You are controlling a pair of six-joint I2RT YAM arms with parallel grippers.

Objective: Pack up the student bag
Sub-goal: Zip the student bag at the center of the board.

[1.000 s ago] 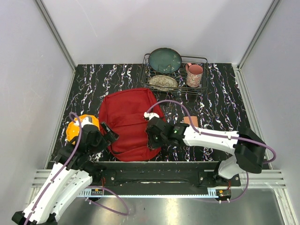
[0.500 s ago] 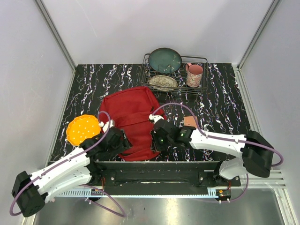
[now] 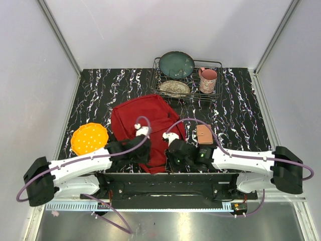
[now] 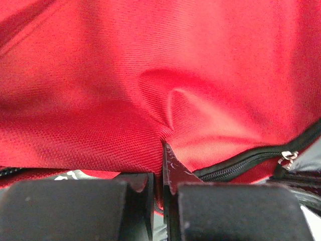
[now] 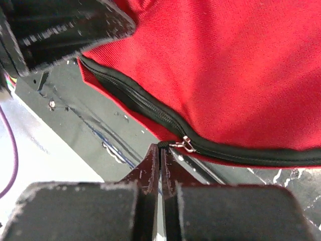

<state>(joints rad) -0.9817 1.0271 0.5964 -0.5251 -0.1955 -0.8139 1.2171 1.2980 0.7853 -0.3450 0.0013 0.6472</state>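
A red student bag (image 3: 143, 118) lies flat in the middle of a black marbled table (image 3: 100, 95), its near edge towards the two robot arms. Both arms reach in low to that edge, close beside each other. The left gripper (image 4: 162, 158) is pressed together on a small fold of the red fabric just above the black zipper (image 4: 235, 163), puckering the cloth; this hold looks meant to steady the soft bag so it does not slide. The right gripper (image 5: 159, 155) is also pressed together, its tips meeting at the end of the small metal zipper pull (image 5: 184, 145), which it appears to pinch, probably to draw the zipper along and open the bag for packing. An orange disc (image 3: 89, 139) lies just left of the bag. A wire dish rack (image 3: 219, 65) with dishes and a pink mug (image 3: 207, 80) stands at the back, close to the bag's far edge.
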